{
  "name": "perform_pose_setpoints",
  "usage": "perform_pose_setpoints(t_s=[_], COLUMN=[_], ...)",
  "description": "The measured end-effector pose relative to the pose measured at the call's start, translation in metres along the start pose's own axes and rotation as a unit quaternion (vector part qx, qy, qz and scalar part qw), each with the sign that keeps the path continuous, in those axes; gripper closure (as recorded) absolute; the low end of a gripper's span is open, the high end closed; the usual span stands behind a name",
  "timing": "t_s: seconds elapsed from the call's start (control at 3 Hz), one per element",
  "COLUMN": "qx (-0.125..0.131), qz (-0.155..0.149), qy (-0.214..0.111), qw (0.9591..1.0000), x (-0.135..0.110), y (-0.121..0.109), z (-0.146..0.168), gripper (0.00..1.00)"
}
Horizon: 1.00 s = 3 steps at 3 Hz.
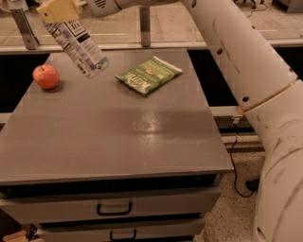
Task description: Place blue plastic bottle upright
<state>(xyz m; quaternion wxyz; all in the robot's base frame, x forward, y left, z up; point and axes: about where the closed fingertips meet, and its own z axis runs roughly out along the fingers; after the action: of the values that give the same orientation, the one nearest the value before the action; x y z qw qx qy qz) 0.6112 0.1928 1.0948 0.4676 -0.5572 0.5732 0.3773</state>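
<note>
The blue plastic bottle (78, 46) is clear with a white and pale blue label and a dark square logo. It hangs in the air above the far left part of the grey table (118, 137), tilted, its base pointing down and to the right. Its cap end is out of view beyond my gripper (59, 10), which is shut on the bottle's top at the upper left edge of the view. The white arm (236, 61) runs from the gripper across the top and down the right side.
A red apple (46, 76) lies on the table's far left. A green snack bag (149, 75) lies at the far middle. Two drawers with handles (114, 208) are below the table top. A cable (236, 156) runs over the floor at right.
</note>
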Motion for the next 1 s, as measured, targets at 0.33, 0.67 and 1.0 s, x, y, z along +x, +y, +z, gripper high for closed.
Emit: perform_pose_setpoints(t_s=[0.33, 0.67, 1.0], qx=[0.004, 0.005, 0.014], qz=[0.004, 0.011, 0.013], qy=[-0.009, -0.050, -0.105], qw=[0.9999, 0.9987, 0.9943], x=[0.006, 0.027, 0.062], y=[-0.001, 0.005, 0.017], z=[0.000, -0.003, -0.016], gripper=[1.00, 1.00, 1.00])
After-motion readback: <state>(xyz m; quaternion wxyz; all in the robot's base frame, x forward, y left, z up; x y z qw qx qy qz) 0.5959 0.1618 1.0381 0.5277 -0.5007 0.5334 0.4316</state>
